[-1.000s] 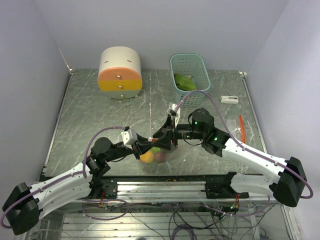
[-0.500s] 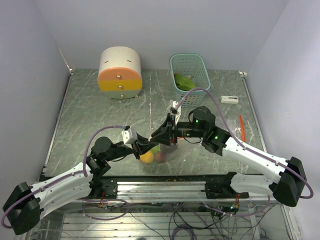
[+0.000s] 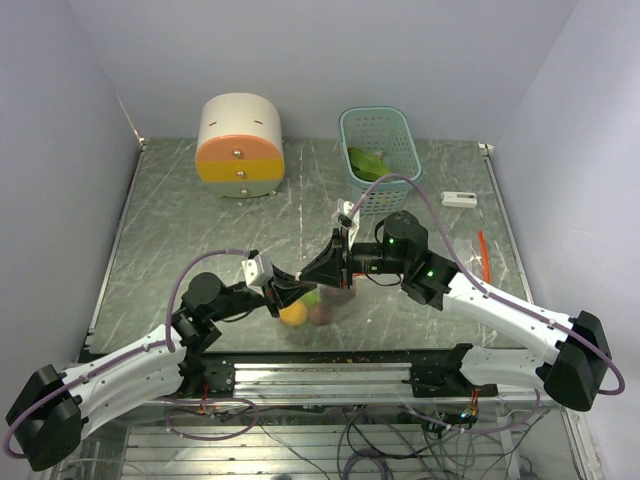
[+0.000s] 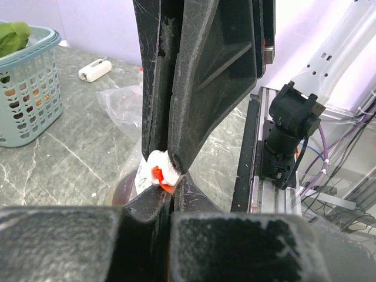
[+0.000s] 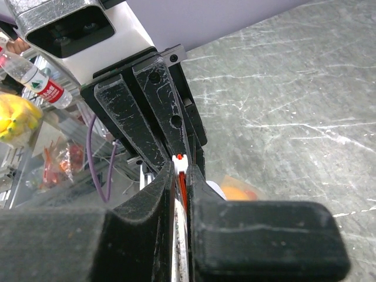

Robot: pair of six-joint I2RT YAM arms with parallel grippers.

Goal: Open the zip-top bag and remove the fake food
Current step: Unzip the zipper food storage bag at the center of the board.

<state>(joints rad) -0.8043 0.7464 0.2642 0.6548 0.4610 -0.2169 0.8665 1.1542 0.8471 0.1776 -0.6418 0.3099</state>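
Note:
The clear zip-top bag [image 3: 330, 308] lies near the table's front edge. Inside it are fake food pieces: an orange fruit [image 3: 293, 314], a dark purple piece [image 3: 321, 315] and a lime-green one [image 3: 312, 298]. My left gripper [image 3: 297, 293] is shut on the bag's top edge, its tips [image 4: 171, 197] just under the white slider [image 4: 157, 174]. My right gripper [image 3: 322, 276] meets it from the right and is shut on the slider and red zip strip [image 5: 180, 161]. Past the right gripper's tips [image 5: 184, 176] the orange fruit [image 5: 238, 192] shows through the plastic.
A teal basket [image 3: 378, 111] at the back holds a green leafy piece [image 3: 368, 163]. The round cream-and-orange drawer box [image 3: 240, 147] stands at the back left. A small white object [image 3: 460, 199] and crumpled clear plastic [image 3: 470, 255] lie to the right.
My right gripper's jaws have closed from half open onto the slider, and the arm has barely moved. The left gripper stayed shut and in place.

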